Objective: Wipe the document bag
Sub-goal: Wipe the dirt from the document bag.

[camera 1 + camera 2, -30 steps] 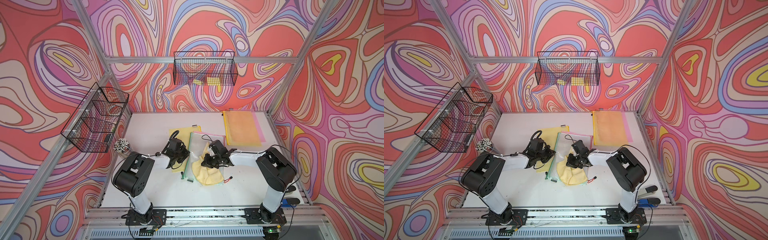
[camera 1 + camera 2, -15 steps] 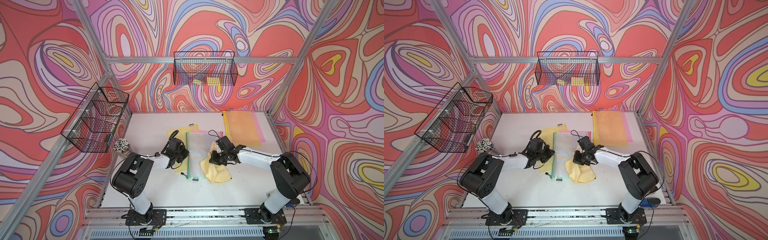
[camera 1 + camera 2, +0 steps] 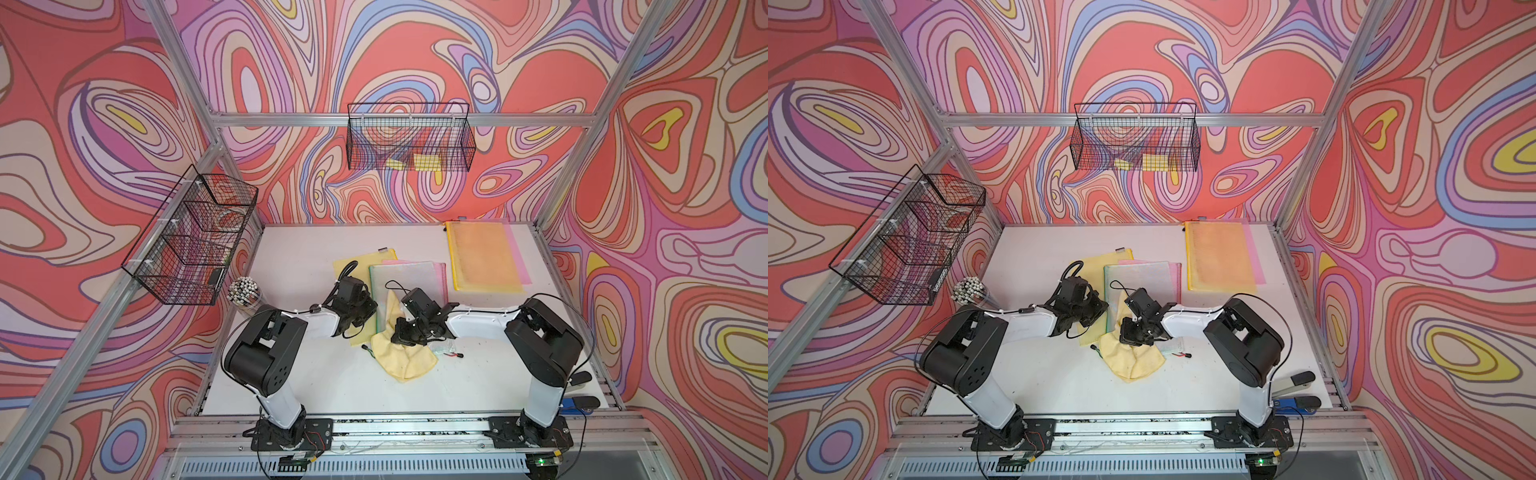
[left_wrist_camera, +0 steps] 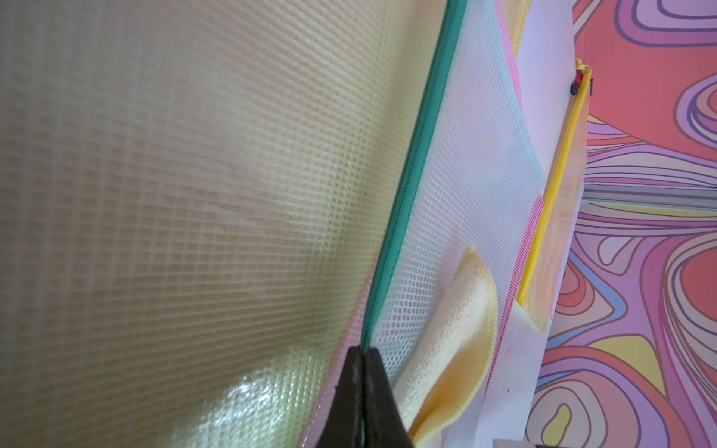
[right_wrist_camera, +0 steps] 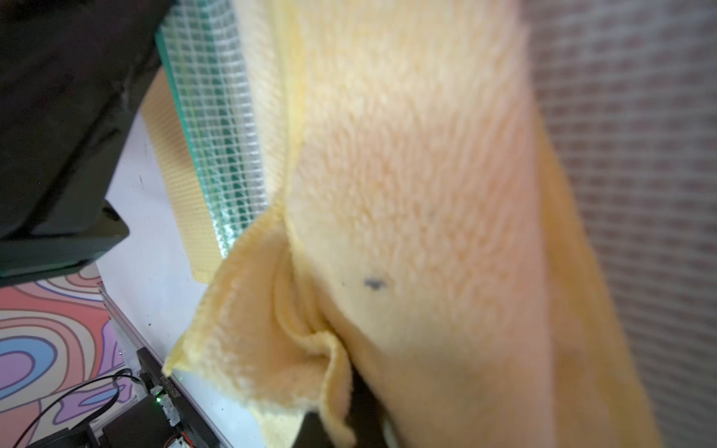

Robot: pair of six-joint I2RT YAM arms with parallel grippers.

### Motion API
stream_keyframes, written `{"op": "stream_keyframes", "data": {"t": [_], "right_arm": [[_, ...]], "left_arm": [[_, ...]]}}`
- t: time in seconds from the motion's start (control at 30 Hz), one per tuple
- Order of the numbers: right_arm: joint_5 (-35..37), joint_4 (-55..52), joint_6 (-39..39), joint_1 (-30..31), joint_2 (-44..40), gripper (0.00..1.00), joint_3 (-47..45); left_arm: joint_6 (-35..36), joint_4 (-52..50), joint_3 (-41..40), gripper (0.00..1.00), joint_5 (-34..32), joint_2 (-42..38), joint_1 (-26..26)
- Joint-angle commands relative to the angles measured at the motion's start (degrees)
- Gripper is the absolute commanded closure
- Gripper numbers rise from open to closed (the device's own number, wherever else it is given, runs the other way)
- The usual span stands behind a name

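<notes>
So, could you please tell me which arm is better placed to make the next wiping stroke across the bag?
The right arm. The right end effector is shut on the yellow cloth, which lies partly on the bag. The left end effector is shut on the bag's green edge, pinning it.

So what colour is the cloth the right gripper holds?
The cloth is pale yellow, clearest in the right wrist view.

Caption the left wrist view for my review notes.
Left gripper pinching the green zipper edge of the mesh document bag, with the yellow cloth draped on it.
</notes>
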Motion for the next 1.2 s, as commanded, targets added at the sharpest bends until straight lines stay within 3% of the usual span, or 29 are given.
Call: {"op": "stream_keyframes", "data": {"t": [0.0, 0.13, 0.3, 0.4, 0.5, 0.6, 0.73, 0.93, 1.03, 1.17], "right_arm": [[2.4, -2.1, 1.5, -5.0, -5.6, 1.00, -8.0], [1.6, -3.8, -0.7, -14.8, -13.6, 1.00, -15.6], [0.7, -8.9, -6.1, -24.4, -18.2, 1.00, -16.6], [-0.6, -9.4, -6.5, -24.2, -17.9, 1.00, -12.3], [0.9, -10.0, -5.6, -19.4, -16.6, 1.00, -5.5], [3.1, -11.0, -5.8, -12.6, -11.5, 1.00, 3.8], [-0.4, -5.9, -4.3, -8.3, -3.0, 1.00, 11.3], [-3.5, -3.0, -4.3, -8.2, 8.5, 1.00, 16.8], [-2.6, -4.1, -5.1, -9.8, 8.3, 1.00, 15.6], [-2.7, -3.3, -6.0, -17.5, 3.5, 1.00, 7.2]], "left_arm": [[1.0, -1.9, 1.4, 1.00, -1.3, -1.9, 0.6], [1.6, -2.4, 0.5, 1.00, -1.2, -2.6, 1.3], [1.5, -1.6, -1.0, 1.00, -0.3, -3.4, 2.2], [1.4, -1.3, -1.2, 1.00, 0.4, -3.1, 2.1], [1.2, -0.6, -1.1, 1.00, 1.0, -2.7, 2.1], [1.0, -0.4, -1.0, 1.00, 1.4, -2.2, 2.1], [0.3, 0.7, -0.7, 1.00, 2.3, -1.2, 2.1], [0.1, 1.0, -0.6, 1.00, 2.9, -0.7, 2.2], [0.4, 0.5, -0.7, 1.00, 2.9, -1.1, 2.1], [0.8, -0.1, -0.8, 1.00, 2.3, -1.5, 2.1]]}}
